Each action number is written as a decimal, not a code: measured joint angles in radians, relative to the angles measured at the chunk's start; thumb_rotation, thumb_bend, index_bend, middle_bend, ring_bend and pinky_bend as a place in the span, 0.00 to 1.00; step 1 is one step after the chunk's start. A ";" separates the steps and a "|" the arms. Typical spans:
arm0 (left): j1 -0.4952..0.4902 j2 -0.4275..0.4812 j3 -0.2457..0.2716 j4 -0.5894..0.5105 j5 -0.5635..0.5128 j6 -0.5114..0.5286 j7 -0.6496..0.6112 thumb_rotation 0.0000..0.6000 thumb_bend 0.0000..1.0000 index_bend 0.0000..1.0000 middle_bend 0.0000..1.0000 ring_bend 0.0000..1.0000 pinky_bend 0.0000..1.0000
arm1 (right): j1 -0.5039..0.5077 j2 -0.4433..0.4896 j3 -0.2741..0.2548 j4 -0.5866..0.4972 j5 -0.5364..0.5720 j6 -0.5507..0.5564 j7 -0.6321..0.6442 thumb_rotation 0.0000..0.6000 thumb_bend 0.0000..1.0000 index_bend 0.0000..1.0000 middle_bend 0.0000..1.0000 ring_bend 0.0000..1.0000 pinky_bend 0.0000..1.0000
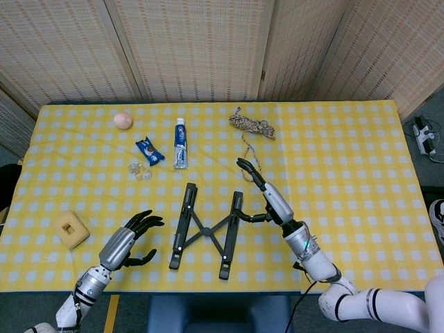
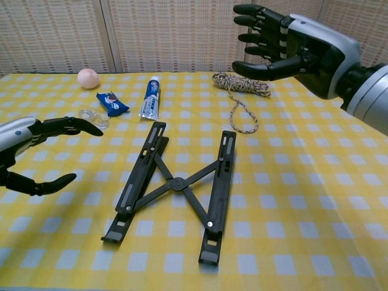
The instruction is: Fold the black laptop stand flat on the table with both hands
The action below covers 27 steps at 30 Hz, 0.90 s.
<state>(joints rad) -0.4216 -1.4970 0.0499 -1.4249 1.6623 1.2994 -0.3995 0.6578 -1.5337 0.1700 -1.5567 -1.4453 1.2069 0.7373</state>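
Yellow-checked cloth (image 1: 347, 159) covers the table before woven screens. Going left to right: one yellow sponge block (image 1: 71, 229); one left hand (image 1: 128, 239), fingers spread and holding nothing, near the stand; one peach-coloured ball (image 1: 123, 120); one clear tape roll (image 1: 139, 169); one blue snack packet (image 1: 149, 150); one toothpaste tube (image 1: 180, 142); one black laptop stand (image 1: 206, 231), lying flat at the near middle; one coiled rope (image 1: 251, 134); one right hand (image 2: 285, 42), spread, empty, raised above the table. The stand looks folded down, with its rails still spread apart. A risk I see: either hand lowering carelessly could nudge a rail and skew the linkage.
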 measured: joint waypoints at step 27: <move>-0.268 -0.146 -0.126 0.376 -0.132 -0.353 0.384 1.00 0.27 0.13 0.08 0.00 0.04 | -0.084 0.174 -0.214 -0.076 -0.220 -0.058 -0.701 1.00 0.33 0.00 0.16 0.16 0.02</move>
<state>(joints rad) -0.6899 -1.6435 -0.0763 -1.0490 1.5308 0.9465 -0.0154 0.5734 -1.3593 -0.0440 -1.6328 -1.6650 1.1487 0.0364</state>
